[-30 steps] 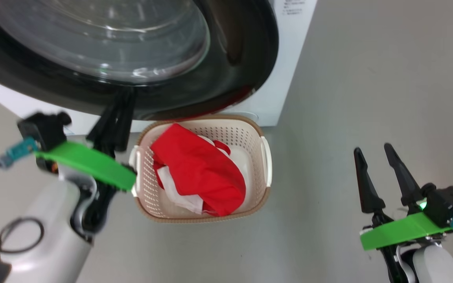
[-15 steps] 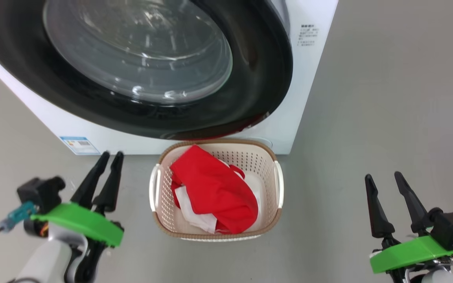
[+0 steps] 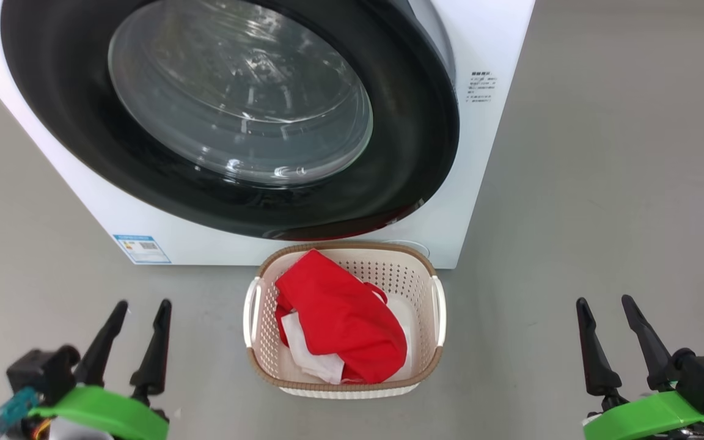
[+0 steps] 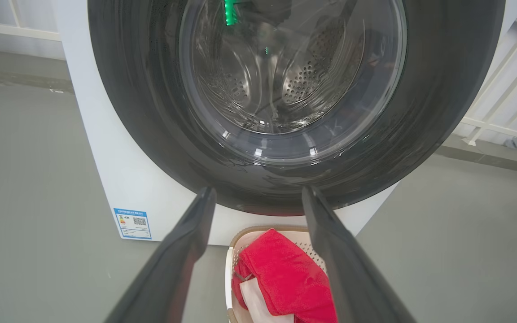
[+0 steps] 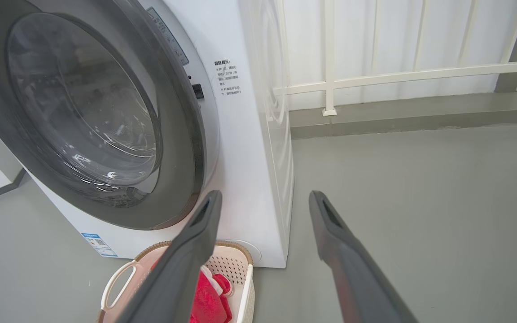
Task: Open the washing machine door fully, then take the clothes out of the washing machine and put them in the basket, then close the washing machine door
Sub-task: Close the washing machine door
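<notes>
While clothes (image 3: 343,318) lie in basket (image 3: 402,276), left gripper (image 3: 144,303) and right gripper (image 3: 604,299) flank it, both spread wide, empty.

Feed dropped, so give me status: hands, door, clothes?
Left hand, right hand open, empty. Door looks shut; clothes in basket. No obstruction seen.

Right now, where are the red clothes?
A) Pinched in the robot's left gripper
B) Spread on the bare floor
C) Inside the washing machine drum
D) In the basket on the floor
D: the red clothes lie bunched inside the basket, which stands on the floor just in front of the washing machine.
</notes>
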Available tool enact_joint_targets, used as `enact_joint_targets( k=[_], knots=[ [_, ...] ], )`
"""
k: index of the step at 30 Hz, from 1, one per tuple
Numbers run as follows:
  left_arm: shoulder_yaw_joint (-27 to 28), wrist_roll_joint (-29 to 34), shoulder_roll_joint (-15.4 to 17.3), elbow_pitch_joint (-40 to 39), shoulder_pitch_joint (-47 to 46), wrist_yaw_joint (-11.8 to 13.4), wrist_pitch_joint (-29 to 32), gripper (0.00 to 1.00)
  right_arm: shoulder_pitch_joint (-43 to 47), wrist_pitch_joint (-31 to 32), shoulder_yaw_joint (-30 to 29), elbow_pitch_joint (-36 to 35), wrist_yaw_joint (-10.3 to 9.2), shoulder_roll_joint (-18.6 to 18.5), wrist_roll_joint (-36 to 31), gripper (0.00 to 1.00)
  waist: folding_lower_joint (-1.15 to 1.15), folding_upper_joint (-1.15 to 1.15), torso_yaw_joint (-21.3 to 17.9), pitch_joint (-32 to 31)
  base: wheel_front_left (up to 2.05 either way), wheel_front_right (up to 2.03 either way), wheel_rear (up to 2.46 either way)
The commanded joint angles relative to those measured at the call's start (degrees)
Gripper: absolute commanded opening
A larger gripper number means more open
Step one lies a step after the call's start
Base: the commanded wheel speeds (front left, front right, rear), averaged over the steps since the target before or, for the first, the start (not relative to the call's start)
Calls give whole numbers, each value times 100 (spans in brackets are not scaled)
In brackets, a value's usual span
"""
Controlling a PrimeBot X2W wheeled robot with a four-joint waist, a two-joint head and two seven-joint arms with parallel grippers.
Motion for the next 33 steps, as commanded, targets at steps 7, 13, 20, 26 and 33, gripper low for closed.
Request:
enact_joint_targets(
  k=[7,13,20,26,33],
  knots=[
    [867,574,-63,-464,518,-32,-46,100,142,-37,31,-169,28,-49,9,100,0,0,28,-153,0,0,0],
    [1276,825,-216,-712,854,-32,-46,100,234,-37,24,-188,28,-49,1,100,0,0,23,-218,0,0,0],
    [1560,1109,-363,-974,1171,-32,-46,100,291,-37,-21,-220,28,-49,2,100,0,0,52,-214,0,0,0],
    [1611,1211,-456,-1042,1225,-32,-46,100,304,-37,-31,-220,28,-49,-12,100,0,0,93,-236,0,0,0],
    [1609,1271,-518,-1082,1236,-32,-46,100,261,-37,-16,-231,28,-49,12,84,0,0,154,-243,0,0,0]
  ],
)
